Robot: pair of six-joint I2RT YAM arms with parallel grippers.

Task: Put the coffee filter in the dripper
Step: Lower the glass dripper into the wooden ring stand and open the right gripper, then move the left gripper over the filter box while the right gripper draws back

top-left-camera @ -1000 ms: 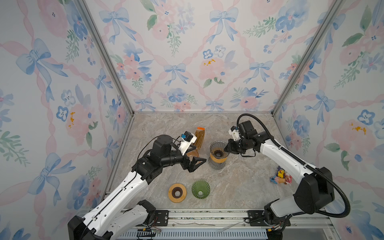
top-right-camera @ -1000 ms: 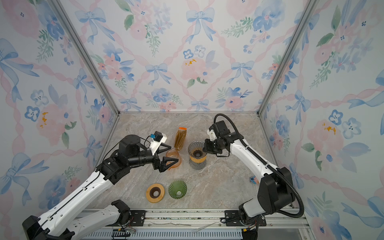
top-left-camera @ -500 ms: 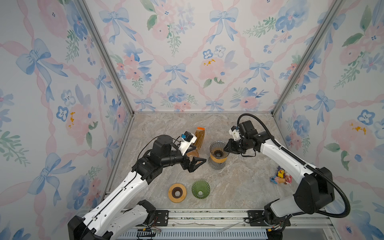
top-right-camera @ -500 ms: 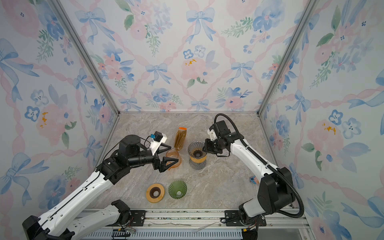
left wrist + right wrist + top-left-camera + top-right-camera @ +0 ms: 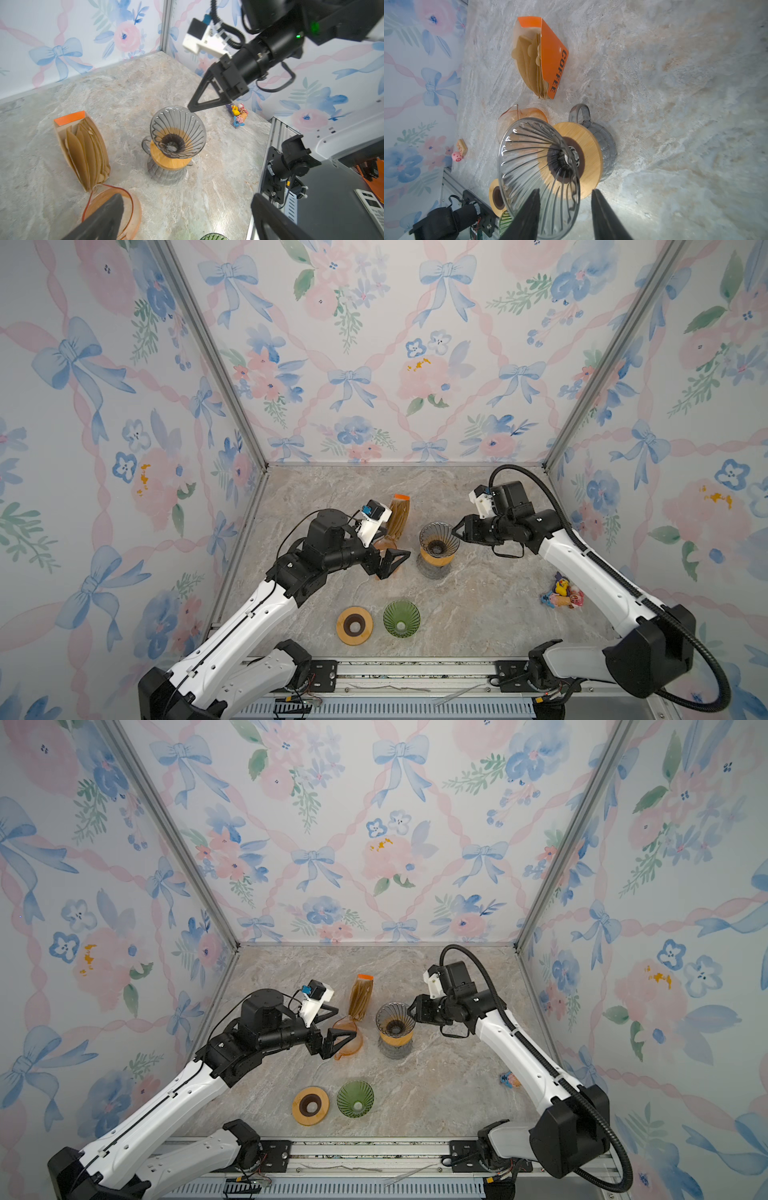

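Observation:
The dripper (image 5: 439,537) (image 5: 395,1019) is a smoky ribbed glass cone on a wooden collar, standing on a grey glass server at mid-table. It holds nothing (image 5: 178,128). Brown paper coffee filters (image 5: 529,62) stand in an orange "COFFEE" pack (image 5: 399,516) (image 5: 360,996) (image 5: 87,149) just behind and left of it. My right gripper (image 5: 457,531) (image 5: 411,1009) (image 5: 565,192) is open and straddles the dripper's right rim (image 5: 537,166), with one finger inside the cone, one outside, and gaps on both sides. My left gripper (image 5: 395,545) (image 5: 343,1025) (image 5: 187,218) is wide open and empty, left of the dripper.
An orange glass server (image 5: 349,1038) (image 5: 124,207) sits under the left gripper. A wooden ring (image 5: 354,625) and a green dripper (image 5: 401,618) lie near the front edge. Small toys (image 5: 561,593) sit at the right, and a pig toy (image 5: 456,155) is by the left wall.
The right gripper's jaws have spread apart at the dripper's rim. The right arm has risen a little; the left has stayed almost where it was.

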